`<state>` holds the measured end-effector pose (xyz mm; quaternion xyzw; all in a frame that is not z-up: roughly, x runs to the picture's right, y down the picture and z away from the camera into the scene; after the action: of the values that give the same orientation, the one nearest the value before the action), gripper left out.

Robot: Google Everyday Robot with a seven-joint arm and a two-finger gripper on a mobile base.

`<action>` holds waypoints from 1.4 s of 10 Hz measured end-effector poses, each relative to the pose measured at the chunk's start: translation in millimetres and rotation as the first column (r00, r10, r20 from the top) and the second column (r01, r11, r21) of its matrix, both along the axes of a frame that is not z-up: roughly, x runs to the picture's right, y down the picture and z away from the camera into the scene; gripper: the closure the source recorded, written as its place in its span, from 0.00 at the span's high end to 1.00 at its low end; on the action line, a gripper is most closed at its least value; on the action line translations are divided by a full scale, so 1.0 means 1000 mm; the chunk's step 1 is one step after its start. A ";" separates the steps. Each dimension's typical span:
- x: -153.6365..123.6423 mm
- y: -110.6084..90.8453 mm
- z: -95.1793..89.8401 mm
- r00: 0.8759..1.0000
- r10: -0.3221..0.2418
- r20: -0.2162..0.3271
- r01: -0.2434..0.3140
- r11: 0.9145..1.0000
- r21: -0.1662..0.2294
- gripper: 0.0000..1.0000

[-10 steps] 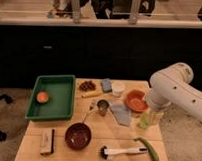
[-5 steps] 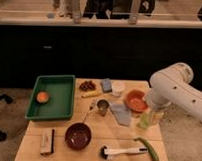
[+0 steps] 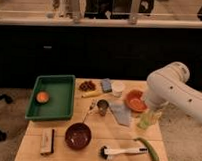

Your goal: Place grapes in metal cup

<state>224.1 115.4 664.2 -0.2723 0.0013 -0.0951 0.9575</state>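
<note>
Grapes (image 3: 87, 85) sit mid-frame on the desk (image 3: 123, 137), metal cup (image 3: 102, 107) just below; gripper (image 3: 152, 108) at right, grip state indiscernible.

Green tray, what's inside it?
Inside the green tray sits one small orange round thing, near its left side; nothing else shows in it, and nothing covers it. The gripper cannot be seen; the white arm bends over the right side of the table.
</note>
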 end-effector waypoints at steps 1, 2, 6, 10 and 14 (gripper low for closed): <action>-0.017 -0.002 0.002 0.999 -0.035 0.001 0.035 0.999 -0.001 0.80; -0.028 -0.003 0.003 0.998 -0.057 0.004 0.057 0.998 -0.002 0.80; -0.053 -0.013 0.010 0.992 -0.124 0.004 0.124 0.992 0.000 0.80; -0.088 -0.028 0.031 0.984 -0.177 0.006 0.177 0.984 0.014 0.80; -0.129 -0.038 0.044 0.971 -0.233 0.044 0.233 0.972 0.011 0.80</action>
<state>94.8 77.2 707.8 -0.2653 0.0118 -0.2131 0.9403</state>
